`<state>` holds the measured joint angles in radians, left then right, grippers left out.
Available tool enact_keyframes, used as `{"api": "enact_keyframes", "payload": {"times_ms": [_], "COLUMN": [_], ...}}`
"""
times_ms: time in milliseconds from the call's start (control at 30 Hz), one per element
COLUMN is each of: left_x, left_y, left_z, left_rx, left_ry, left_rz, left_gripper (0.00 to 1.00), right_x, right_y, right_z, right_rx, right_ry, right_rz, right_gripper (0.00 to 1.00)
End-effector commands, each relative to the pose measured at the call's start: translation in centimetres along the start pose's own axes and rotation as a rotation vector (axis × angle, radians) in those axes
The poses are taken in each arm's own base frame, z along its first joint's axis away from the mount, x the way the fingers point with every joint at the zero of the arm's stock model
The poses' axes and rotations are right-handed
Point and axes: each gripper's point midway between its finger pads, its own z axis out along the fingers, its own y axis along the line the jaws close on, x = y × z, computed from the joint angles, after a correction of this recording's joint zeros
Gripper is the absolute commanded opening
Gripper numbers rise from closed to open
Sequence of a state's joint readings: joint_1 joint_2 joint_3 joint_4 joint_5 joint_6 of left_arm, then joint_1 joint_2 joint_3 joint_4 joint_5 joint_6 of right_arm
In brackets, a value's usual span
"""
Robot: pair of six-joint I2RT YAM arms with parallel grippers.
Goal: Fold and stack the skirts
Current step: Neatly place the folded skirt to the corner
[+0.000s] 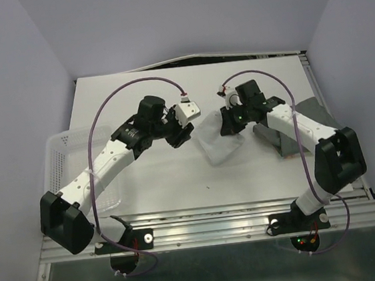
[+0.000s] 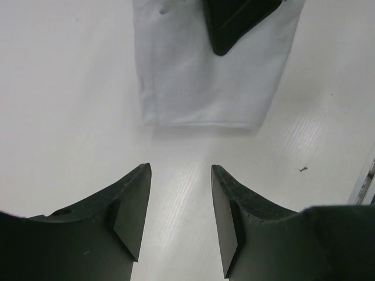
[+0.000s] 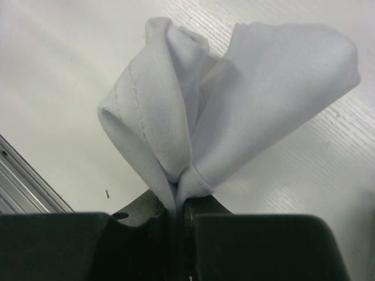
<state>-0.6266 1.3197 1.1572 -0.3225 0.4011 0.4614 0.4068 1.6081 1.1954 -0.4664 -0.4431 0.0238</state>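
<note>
The plain white skirt (image 1: 219,144) hangs folded and bunched over the table at centre. My right gripper (image 1: 229,128) is shut on its far edge and holds the skirt up; the right wrist view shows the cloth (image 3: 234,88) pinched between the jaws (image 3: 181,202). My left gripper (image 1: 183,133) is open and empty, just left of the white skirt, which shows ahead of its jaws in the left wrist view (image 2: 205,88) (image 2: 180,170). The grey pleated skirt (image 1: 305,111) lies folded at the right, partly under my right arm. The floral skirt is not in view.
A white slatted plastic basket (image 1: 61,154) stands at the table's left edge, partly under my left arm. A metal rail (image 1: 216,221) runs along the near edge. Grey walls close in the back and sides. A small dark speck (image 2: 303,170) lies on the table.
</note>
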Motion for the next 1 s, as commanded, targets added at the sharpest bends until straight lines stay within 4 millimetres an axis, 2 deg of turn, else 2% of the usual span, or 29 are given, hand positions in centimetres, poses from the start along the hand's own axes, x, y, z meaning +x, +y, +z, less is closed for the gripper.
{"api": "enact_keyframes", "payload": {"times_ms": [0,267,400,433,600,633,733,767,867,900,967], "left_x": [1.0,0.9,0.7,0.6,0.6,0.6,0.8,0.7,0.8,0.9,1.3], "left_y": [-1.6,-2.0,-2.0,-2.0,-2.2,-2.2,-2.3,-2.3,-2.3,-2.3,-2.3], "left_z": [0.3,1.2,1.4,1.4,1.7,1.8,1.9,2.0,2.1,2.1,2.3], "left_rx": [0.066,0.107,0.123,0.124,0.144,0.147,0.155,0.156,0.158,0.157,0.157], "left_ry": [0.023,0.018,0.025,0.023,0.023,0.024,0.029,0.028,0.028,0.031,0.042], "left_rz": [-0.053,-0.069,-0.071,-0.07,-0.071,-0.075,-0.076,-0.075,-0.075,-0.073,-0.074], "left_gripper": [0.57,0.59,0.61,0.61,0.62,0.62,0.62,0.62,0.62,0.62,0.62], "right_x": [1.0,0.6,0.0,-0.1,0.7,0.7,1.0,1.6,3.3,4.2,5.9], "right_y": [-0.4,-1.7,-3.6,-5.0,-9.0,-10.3,-12.0,-13.4,-15.3,-16.7,-17.7], "right_z": [-3.6,-9.2,-12.4,-13.4,-17.0,-18.7,-19.9,-21.5,-22.0,-22.6,-21.7], "right_rx": [0.083,0.172,0.229,0.25,0.276,0.299,0.246,0.259,0.216,0.228,0.178], "right_ry": [0.035,0.027,0.007,-0.004,-0.006,-0.02,-0.03,-0.041,-0.04,-0.041,-0.005], "right_rz": [-0.135,-0.174,-0.18,-0.148,-0.078,-0.031,0.025,0.058,0.127,0.132,0.177], "right_gripper": [0.01,0.01,0.01,0.01,0.01,0.01,0.01,0.01,0.01,0.01,0.01]}}
